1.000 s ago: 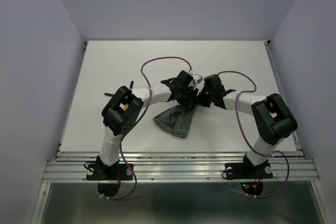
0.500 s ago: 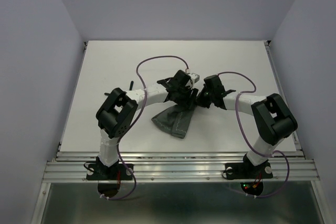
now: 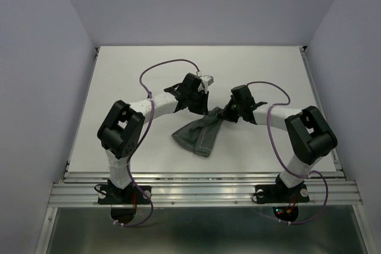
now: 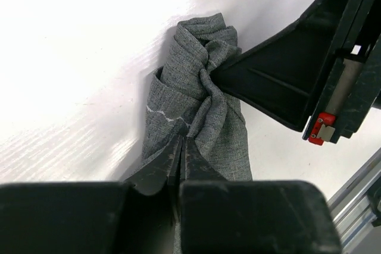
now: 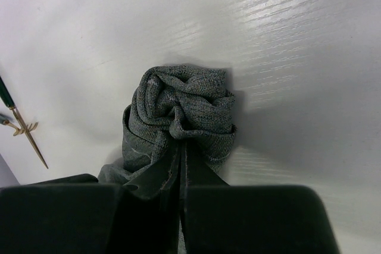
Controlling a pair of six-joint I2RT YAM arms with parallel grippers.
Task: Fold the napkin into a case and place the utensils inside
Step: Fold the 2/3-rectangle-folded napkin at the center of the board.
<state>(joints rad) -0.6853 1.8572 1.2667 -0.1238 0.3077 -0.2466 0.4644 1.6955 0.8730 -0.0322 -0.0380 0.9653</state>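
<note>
No legible text, label, brand or number anywhere.

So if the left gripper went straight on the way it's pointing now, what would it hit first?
The bunched napkin, directly ahead of the shut fingers of the left gripper. It may be touching the cloth; depth is unclear. Just past that bunch is the right gripper, pinching it.

left arm (image 3: 159, 104), right arm (image 3: 278, 113): white links, black joints | cables (image 3: 169, 62): purple | left pincer (image 4: 181, 147): black
</note>
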